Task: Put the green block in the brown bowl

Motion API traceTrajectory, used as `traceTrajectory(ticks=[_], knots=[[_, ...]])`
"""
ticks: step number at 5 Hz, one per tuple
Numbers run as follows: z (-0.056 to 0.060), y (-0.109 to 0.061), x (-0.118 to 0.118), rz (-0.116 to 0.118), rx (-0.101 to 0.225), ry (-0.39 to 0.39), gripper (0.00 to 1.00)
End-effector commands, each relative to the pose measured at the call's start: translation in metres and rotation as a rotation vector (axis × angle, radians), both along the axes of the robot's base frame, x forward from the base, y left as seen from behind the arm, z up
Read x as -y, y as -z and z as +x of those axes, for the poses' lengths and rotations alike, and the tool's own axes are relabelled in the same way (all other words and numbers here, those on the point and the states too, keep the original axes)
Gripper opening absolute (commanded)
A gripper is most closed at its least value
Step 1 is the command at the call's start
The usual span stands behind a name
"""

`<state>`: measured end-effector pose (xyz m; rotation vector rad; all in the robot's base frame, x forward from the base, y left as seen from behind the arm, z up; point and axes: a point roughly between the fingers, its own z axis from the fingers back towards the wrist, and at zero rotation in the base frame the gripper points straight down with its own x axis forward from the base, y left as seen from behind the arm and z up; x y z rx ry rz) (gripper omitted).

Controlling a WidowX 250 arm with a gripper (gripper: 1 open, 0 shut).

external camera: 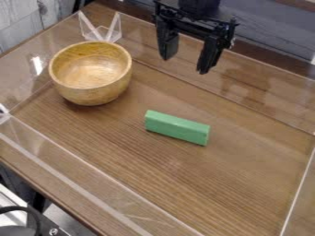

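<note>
While claw (187,57) hangs spread apart, matte green block (178,127) lying flat, brown bowl (91,72) apart

The black robot gripper (185,53) is cut off by the top edge, its arm unseen. The wood-grain counter (147,166) runs past the right and bottom edges.
</note>
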<state>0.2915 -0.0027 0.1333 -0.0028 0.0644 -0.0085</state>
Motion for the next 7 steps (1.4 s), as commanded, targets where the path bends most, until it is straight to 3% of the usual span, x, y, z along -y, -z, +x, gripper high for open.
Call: traceTrajectory(ticks=[1, 2, 4, 7], knots=[[-0.007, 0.015, 0.003, -0.007, -0.008, 0.092, 1.00], [-0.020, 0.041, 0.012, -0.018, -0.023, 0.217, 1.00], [-0.024, 0.071, 0.021, -0.014, 0.030, 0.282, 1.00], [-0.022, 0.098, 0.013, -0.015, 0.058, 0.309, 1.00]])
